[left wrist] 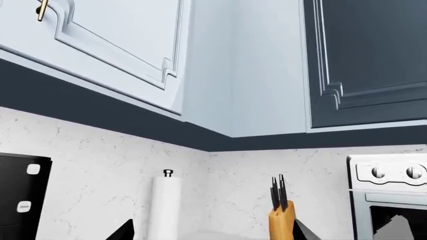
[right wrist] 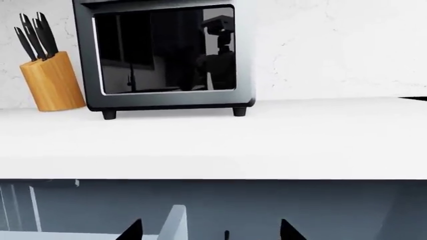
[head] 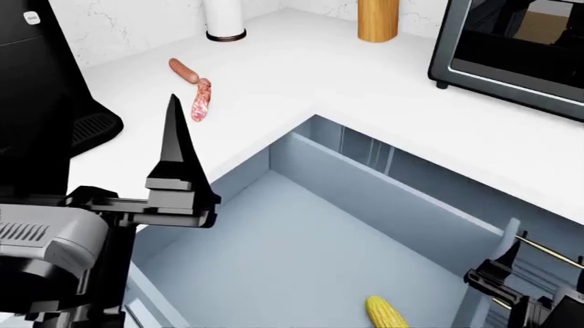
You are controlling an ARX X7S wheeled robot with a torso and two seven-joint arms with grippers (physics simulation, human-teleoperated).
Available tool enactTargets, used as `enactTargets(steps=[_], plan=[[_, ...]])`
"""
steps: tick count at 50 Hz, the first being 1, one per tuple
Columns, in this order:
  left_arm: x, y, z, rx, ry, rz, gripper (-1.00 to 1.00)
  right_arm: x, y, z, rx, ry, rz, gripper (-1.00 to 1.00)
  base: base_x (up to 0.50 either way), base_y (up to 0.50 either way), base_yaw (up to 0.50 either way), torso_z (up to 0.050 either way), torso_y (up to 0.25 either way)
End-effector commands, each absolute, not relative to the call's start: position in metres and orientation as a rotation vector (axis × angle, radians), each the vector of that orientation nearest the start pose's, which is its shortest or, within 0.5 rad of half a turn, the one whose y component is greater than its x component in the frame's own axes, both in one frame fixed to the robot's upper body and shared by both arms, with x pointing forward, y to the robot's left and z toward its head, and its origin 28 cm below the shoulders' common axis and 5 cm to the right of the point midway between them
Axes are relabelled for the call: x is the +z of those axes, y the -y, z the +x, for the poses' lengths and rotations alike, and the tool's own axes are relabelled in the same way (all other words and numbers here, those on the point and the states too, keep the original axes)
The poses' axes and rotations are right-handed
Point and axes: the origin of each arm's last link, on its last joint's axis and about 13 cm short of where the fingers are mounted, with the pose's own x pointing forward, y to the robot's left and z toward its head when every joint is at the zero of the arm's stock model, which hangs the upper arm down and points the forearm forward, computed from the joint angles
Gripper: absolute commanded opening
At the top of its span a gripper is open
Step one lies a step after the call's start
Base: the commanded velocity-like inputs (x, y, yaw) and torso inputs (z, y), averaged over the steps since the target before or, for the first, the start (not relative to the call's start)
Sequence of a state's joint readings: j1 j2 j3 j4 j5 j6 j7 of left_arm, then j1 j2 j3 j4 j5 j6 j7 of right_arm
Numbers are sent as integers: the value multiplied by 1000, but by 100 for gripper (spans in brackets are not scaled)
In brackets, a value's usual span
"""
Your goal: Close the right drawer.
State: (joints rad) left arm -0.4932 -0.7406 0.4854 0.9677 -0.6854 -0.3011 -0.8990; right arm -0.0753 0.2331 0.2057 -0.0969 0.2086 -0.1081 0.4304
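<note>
Here, the right drawer [head: 301, 253] stands pulled out below the countertop [head: 411, 109], rigid and sliding. Push its moulded front beside the brass handle [head: 548, 251]; your right gripper [head: 507, 277] there is unclenched and empty.

White countertop [head: 365, 75] wrapping the corner under a white marbled backsplash [left wrist: 100, 160]. Paper towel roll [head: 223, 17] upright near the wall, wooden knife block [right wrist: 52, 80] beside it toward the corner, black handles sticking up. Black toaster oven [right wrist: 163, 55] on the counter just beside the block, glass door reflecting. Two sausages [head: 193, 85] lying on the counter, end to end. Black coffee machine [head: 41, 96] at the counter's near left end. Ear of corn [head: 387, 313]. Overhead, pale blue wall cabinets [left wrist: 120, 45] meeting a dark blue one [left wrist: 367, 60].
</note>
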Motion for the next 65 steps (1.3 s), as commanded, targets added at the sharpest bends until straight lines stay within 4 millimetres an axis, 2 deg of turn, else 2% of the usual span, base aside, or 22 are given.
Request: enactTargets(steps=[1, 14, 42, 65], plan=[[223, -198, 170, -93, 604, -74, 100, 11, 191, 192, -601, 49, 68, 100, 0, 0, 0, 0, 0], [223, -197, 171, -94, 606, -70, 100, -2, 194, 183, -625, 34, 106, 100, 1, -3, 0, -2, 0], [225, -198, 170, -95, 604, -59, 100, -12, 177, 214, -497, 52, 175, 100, 1, -3, 0, -1, 0], [230, -196, 169, -105, 613, -45, 100, -20, 171, 209, -488, 67, 214, 100, 1, -1, 0, -2, 0]])
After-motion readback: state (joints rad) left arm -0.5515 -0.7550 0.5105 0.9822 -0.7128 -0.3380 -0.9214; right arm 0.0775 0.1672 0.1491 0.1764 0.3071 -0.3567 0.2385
